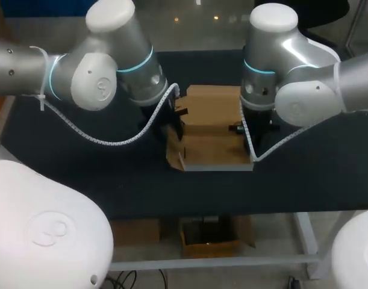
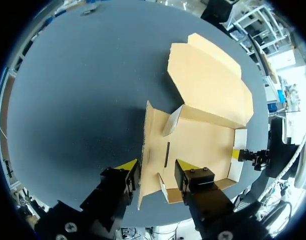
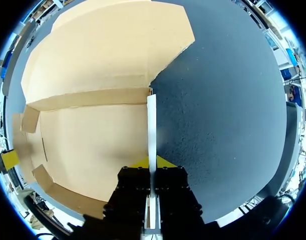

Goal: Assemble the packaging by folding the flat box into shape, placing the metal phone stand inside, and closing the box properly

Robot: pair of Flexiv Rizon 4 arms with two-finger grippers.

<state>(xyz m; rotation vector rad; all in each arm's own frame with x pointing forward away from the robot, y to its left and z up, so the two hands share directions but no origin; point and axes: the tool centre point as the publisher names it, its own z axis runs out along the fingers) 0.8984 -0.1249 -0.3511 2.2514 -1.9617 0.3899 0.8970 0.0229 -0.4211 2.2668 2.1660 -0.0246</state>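
The brown cardboard box (image 1: pixel 211 129) lies in the middle of the table, its tray open upward and its lid (image 1: pixel 211 99) folded back flat on the far side. My left gripper (image 2: pixel 157 166) is open, astride the box's left side wall (image 2: pixel 145 150), with one yellow tip outside it and one inside. My right gripper (image 3: pixel 151 162) is shut on the thin right side wall (image 3: pixel 151 125), holding it upright. In the left wrist view my right gripper's yellow tip (image 2: pixel 236 154) shows at the far wall. Nothing lies in the tray (image 3: pixel 92 140). A small grey thing, likely the metal phone stand, lies near the table's far edge, at the top left of the left wrist view.
The box rests on a dark mat (image 1: pixel 81 174) with bare room to the left, right and front. A white cable chain (image 1: pixel 111 141) hangs from my left arm near the box's left side, and another (image 1: pixel 274 147) from my right arm.
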